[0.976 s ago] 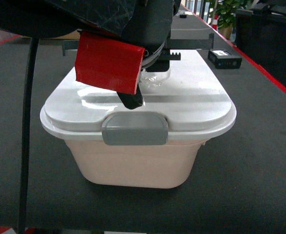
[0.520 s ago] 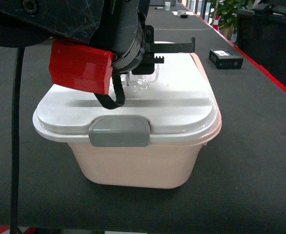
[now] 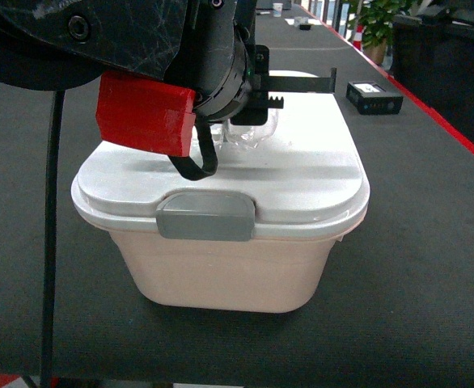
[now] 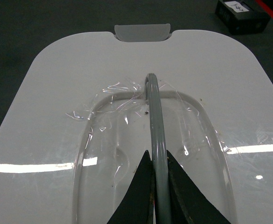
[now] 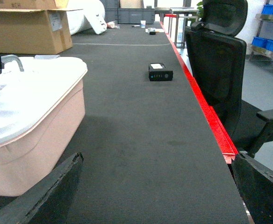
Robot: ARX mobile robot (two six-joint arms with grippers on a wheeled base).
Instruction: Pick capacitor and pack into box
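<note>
Left hand (image 4: pixel 157 186) clenched on handle (image 4: pixel 154 116), lid (image 3: pixel 302 162) sitting square on box (image 3: pixel 229 275). Next: press clasp (image 3: pixel 205 216).

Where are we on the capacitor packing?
Early, by the look of it. Done: nothing visible; no capacitor shows in any view. In hand: the left end effector is shut on the grey handle of the white lid, which sits square on the pink box. The right end effector hangs open beside the box, empty. Left: get the lid off, pick the capacitor, pack it.
</note>
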